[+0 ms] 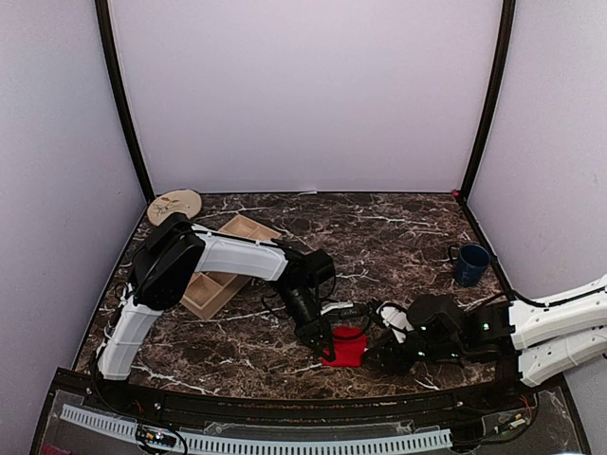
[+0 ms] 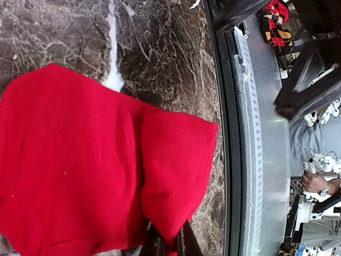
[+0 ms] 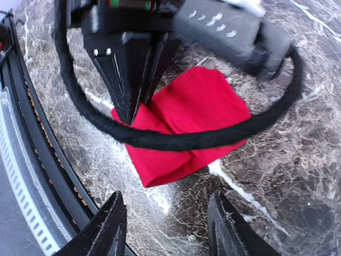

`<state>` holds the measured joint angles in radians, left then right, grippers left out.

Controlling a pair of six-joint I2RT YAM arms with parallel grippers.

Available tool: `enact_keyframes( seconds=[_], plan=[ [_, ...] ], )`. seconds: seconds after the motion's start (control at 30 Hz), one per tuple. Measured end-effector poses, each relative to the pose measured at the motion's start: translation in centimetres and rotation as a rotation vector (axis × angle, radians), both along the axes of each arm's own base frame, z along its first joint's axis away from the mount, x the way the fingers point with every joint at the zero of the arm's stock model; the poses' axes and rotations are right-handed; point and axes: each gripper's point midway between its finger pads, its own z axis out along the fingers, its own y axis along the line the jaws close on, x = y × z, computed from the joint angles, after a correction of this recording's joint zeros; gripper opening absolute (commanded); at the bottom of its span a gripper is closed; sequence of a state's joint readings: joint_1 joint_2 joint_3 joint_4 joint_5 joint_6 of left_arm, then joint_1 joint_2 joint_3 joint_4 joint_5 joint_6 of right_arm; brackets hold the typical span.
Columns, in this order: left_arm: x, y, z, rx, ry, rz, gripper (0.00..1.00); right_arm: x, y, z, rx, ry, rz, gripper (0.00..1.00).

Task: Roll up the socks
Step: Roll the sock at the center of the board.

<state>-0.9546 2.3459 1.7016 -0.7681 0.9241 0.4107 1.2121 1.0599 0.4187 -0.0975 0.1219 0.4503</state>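
Red sock (image 2: 80,160) is caught in our left gripper (image 2: 169,244); its two dark fingers (image 2: 153,242) are drawn almost together on a thick folded edge of the cloth, with only fabric between them. From the right wrist view we see that same gripper (image 3: 130,109) coming down point-first onto one corner of the sock (image 3: 197,106), where one layer is doubled over another; a black cable (image 3: 176,140) loops across in front of it. Our right gripper (image 3: 166,208) hangs near the sock with its fingers (image 3: 112,226) partly open; between them we see only table, and they stand apart from the cloth.

The sock lies folded on the dark marble table (image 1: 398,227), close to the near edge; in the top view it sits between the left gripper (image 1: 322,341) and the right gripper (image 1: 381,356). A black rail (image 2: 226,133) runs along that near edge.

Farther out, a wooden compartment tray (image 1: 223,270) sits behind the left arm toward the left wall; a round tan disc (image 1: 174,205) lies just beyond it in the far left corner; a blue mug (image 1: 471,263) stands upright near the right wall, well apart from the sock.
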Motion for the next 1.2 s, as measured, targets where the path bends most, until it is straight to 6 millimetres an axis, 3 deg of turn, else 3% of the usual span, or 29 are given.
enact_keyframes(
  seconds=[0.27,0.63,1.0,1.2],
  plan=[
    [0.0,0.2,0.0,0.001,0.033,0.007,0.00,-0.6,1.3,-3.1,-0.135,-0.030,0.091,0.54],
    [0.0,0.3,0.1,-0.006,0.060,0.013,0.00,0.4,4.2,-2.0,-0.130,-0.109,0.154,0.57],
    [0.1,0.3,0.2,-0.013,0.076,0.018,0.00,0.2,4.1,-4.0,-0.191,-0.103,0.189,0.57],
    [0.0,0.3,0.2,-0.013,0.088,0.019,0.00,0.3,4.3,-4.5,-0.196,-0.089,0.206,0.47]
  ],
)
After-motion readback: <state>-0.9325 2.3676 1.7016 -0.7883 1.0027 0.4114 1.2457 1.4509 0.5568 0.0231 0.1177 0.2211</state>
